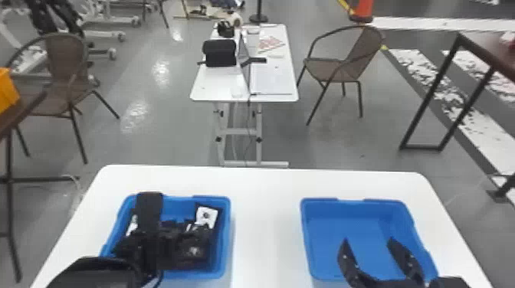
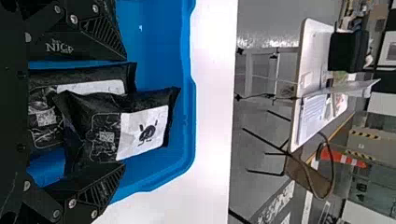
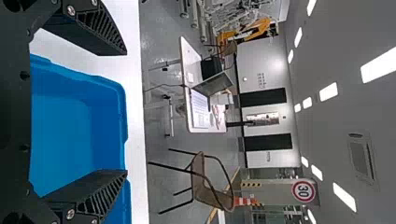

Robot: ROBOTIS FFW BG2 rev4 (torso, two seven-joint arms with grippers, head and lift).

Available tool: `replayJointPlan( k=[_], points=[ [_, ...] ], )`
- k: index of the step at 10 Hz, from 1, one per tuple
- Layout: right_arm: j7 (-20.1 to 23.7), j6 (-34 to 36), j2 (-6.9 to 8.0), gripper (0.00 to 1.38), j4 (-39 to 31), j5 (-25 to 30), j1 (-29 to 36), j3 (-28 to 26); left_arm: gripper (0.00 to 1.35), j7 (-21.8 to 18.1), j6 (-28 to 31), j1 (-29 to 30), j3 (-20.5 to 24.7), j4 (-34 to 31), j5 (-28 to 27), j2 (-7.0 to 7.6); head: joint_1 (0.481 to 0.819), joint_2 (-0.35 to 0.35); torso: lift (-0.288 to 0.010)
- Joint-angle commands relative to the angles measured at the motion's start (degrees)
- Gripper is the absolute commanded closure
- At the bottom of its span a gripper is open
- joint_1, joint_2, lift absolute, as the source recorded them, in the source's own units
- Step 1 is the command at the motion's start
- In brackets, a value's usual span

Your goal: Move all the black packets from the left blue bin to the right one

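In the head view my left gripper (image 1: 172, 245) is over the left blue bin (image 1: 227, 237), its arm covering part of the black packets (image 1: 207, 218). The left wrist view has the left gripper (image 2: 123, 112) with fingers wide apart; between them and beyond lie two overlapping black packets (image 2: 93, 126) with white labels, one partly on the other. My right gripper (image 1: 368, 245) stands open above the near part of the right blue bin (image 1: 406, 214). From the right wrist, the open right gripper (image 3: 126, 112) has nothing between its fingers, and no packet shows in the bin (image 3: 70, 135).
Both bins stand on a white table (image 1: 268, 214), with a strip of tabletop between them. Beyond its far edge are a second white table (image 1: 218, 84) with a laptop and a black item, and brown chairs (image 1: 341, 72) on the floor.
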Motion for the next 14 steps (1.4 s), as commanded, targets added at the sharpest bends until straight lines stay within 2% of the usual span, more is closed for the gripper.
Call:
replayJointPlan(
  k=[1, 3, 4, 5, 6, 7, 9, 10, 12, 13, 14],
  points=[
    [0.26, 0.00, 0.00, 0.12, 0.27, -0.24, -0.34, 0.10, 0.22, -3.45, 1.13, -4.27, -0.54, 6.28, 0.03, 0.64, 0.695, -0.039, 0.000],
    [0.34, 0.00, 0.00, 0.12, 0.79, -0.59, -0.69, 0.63, 0.31, -11.54, 0.61, -9.37, -0.54, 15.77, -3.66, 0.64, 0.695, -0.056, 0.000],
    [0.52, 0.00, 0.00, 0.12, 0.97, -0.68, -0.86, 0.71, 0.60, -12.06, 0.17, -9.46, -0.45, 16.47, -4.80, 0.64, 0.695, -0.064, 0.000],
    [0.52, 0.00, 0.00, 0.12, 1.06, -0.86, -0.86, 0.71, 0.99, -12.94, -0.10, -9.11, 0.69, 16.47, -4.80, 0.38, 0.695, -0.061, 0.000],
    [0.52, 0.00, -0.09, 0.12, 1.06, -1.03, -0.78, 0.71, 1.12, -13.56, -2.21, -8.32, 1.66, 16.03, -4.36, 0.29, 0.695, -0.059, 0.000],
    [0.52, 0.00, -0.09, 0.13, 1.06, -1.12, -0.69, 0.71, 1.13, -15.49, -3.44, -7.44, 2.54, 13.92, -5.33, 0.47, 0.695, -0.057, 0.000],
    [0.61, -0.09, 0.00, 0.13, 1.06, -1.21, -0.86, 0.80, 1.13, -19.01, -1.41, -2.08, 4.91, 3.03, -5.24, 1.00, 0.695, -0.052, 0.000],
    [0.78, -0.09, 0.00, 0.13, 1.06, -1.73, -0.86, 0.80, 1.13, -22.44, -1.68, 1.00, 6.93, -2.07, -4.01, 0.91, 0.695, -0.042, 0.000],
    [2.98, 0.00, -0.09, 0.13, 1.14, -3.23, -1.66, 0.80, 1.13, -36.41, -4.58, 3.90, 8.69, -8.49, -5.33, 1.26, 0.695, -0.040, 0.000],
    [4.30, 0.97, -0.09, 0.14, 1.23, -5.07, -2.53, 0.80, 1.13, -39.84, -5.28, 3.90, 7.20, -9.37, -5.24, 1.44, 0.695, -0.047, 0.000],
    [9.13, 3.69, -0.62, 0.14, 2.64, -7.80, -5.52, 0.80, 1.13, -43.62, -9.06, 2.14, 5.88, -6.73, -6.03, 1.35, 0.695, -0.057, 0.000]
  ],
)
